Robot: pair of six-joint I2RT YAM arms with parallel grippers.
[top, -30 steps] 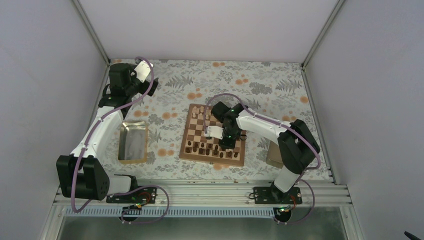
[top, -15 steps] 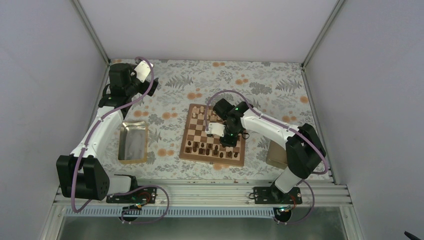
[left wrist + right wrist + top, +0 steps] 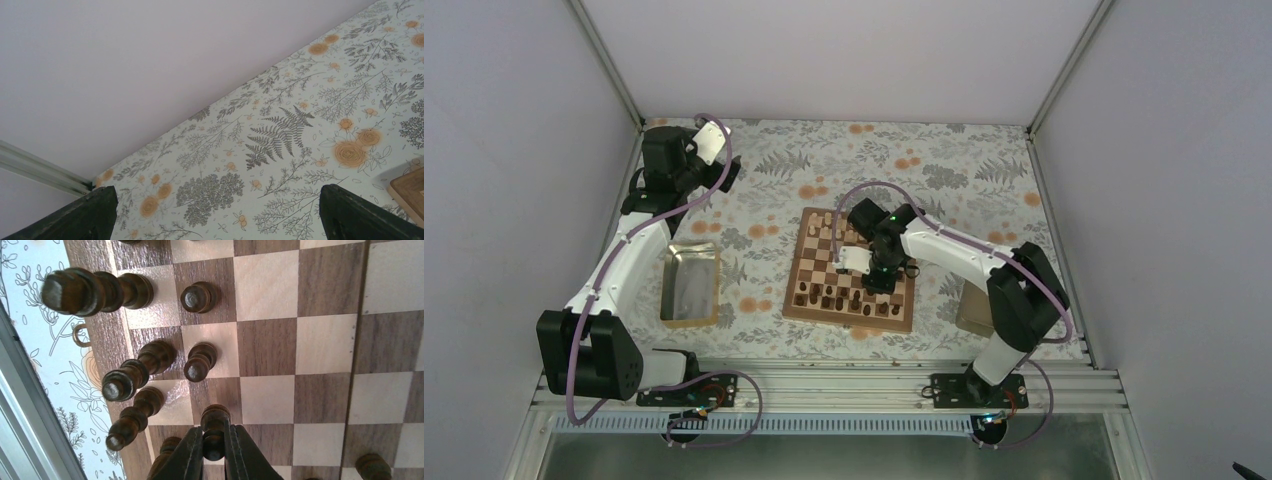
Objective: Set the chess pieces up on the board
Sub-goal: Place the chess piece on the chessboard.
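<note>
1. Near edge: the dark chess pieces (image 3: 844, 298) stand in the rows on the 6 o'clock side of the board (image 3: 796, 290). In the right wrist view they sit just beside one another, so you have little room between them.
2. The right gripper (image 3: 214, 442) is pinched tight on one dark pawn (image 3: 215, 419). Another dark piece sits at its 9 o'clock, half hidden behind a finger. You cannot tell whether the pawn's base touches its square.
3. Toward 12 o'clock the mid-board squares lie bare. From above, the right arm covers the board's 3 o'clock part.
4. Pale chess pieces (image 3: 827, 220) stand at the 12 o'clock edge, too small to name.
5. A metal tray (image 3: 689, 285) lies at the board's 9 o'clock, well apart. A tan box (image 3: 972, 310) at 4 o'clock is partly hidden by the arm.
6. The left gripper (image 3: 215, 212) is far off at 10 o'clock, near the back wall. It is spread wide and holds nothing, with only its fingertips (image 3: 85, 215) showing over the floral cloth (image 3: 280, 135).
</note>
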